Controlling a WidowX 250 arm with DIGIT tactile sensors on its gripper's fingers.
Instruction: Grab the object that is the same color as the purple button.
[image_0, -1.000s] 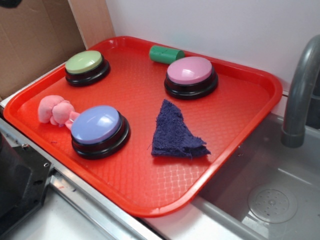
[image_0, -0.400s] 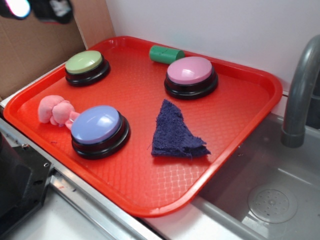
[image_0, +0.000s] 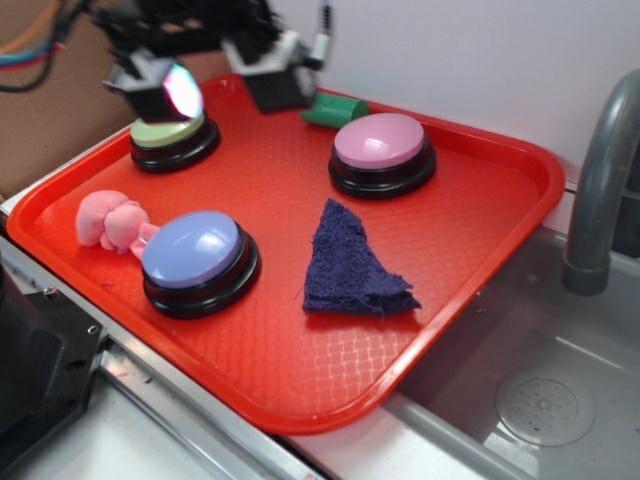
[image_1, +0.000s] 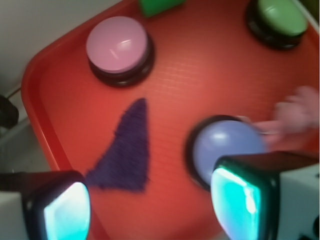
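Note:
The dark navy-purple rag (image_0: 352, 266) lies flat on the red tray (image_0: 480, 230), right of centre; it also shows in the wrist view (image_1: 127, 150). The purple button (image_0: 193, 249), with a lavender-blue dome on a black base, sits at the tray's front left and shows in the wrist view (image_1: 227, 147). My gripper (image_0: 225, 85) hangs high over the tray's front middle, near the rag and the purple button. Its jaws stand wide apart and empty, as the wrist view (image_1: 150, 210) shows.
A green-topped button (image_0: 172, 128) and a pink-topped button (image_0: 380, 143) stand at the back. A green cylinder (image_0: 332, 108) lies by the back rim, a pink plush toy (image_0: 112, 220) at the left. A sink and grey faucet (image_0: 600, 190) lie to the right.
My gripper has come into view from the upper left and moved right and down, over the tray's front middle. Nothing on the tray has moved.

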